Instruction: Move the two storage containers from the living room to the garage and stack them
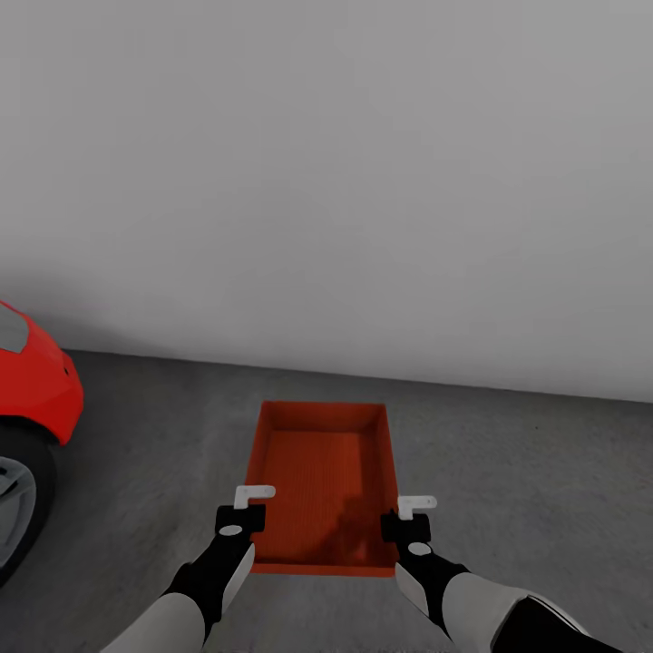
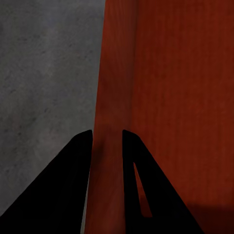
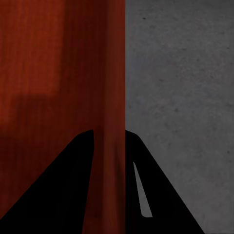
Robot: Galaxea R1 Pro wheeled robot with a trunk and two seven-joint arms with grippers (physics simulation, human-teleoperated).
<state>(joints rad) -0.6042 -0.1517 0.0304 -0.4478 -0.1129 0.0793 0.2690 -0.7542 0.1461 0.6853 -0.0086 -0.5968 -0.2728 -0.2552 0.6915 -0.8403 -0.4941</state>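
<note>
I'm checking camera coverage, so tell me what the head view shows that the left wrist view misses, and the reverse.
Head view alone: the red car, the pale wall, the right gripper on the box's right wall, and the whole orange box. Left wrist view alone: a close look at its black fingers straddling the box's thin side wall. Both share the box, the left gripper and the grey concrete floor.

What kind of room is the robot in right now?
Most likely a garage: a dark grey concrete floor, a bare pale grey wall, and part of a red car with its wheel at the left edge of the head view.
</note>
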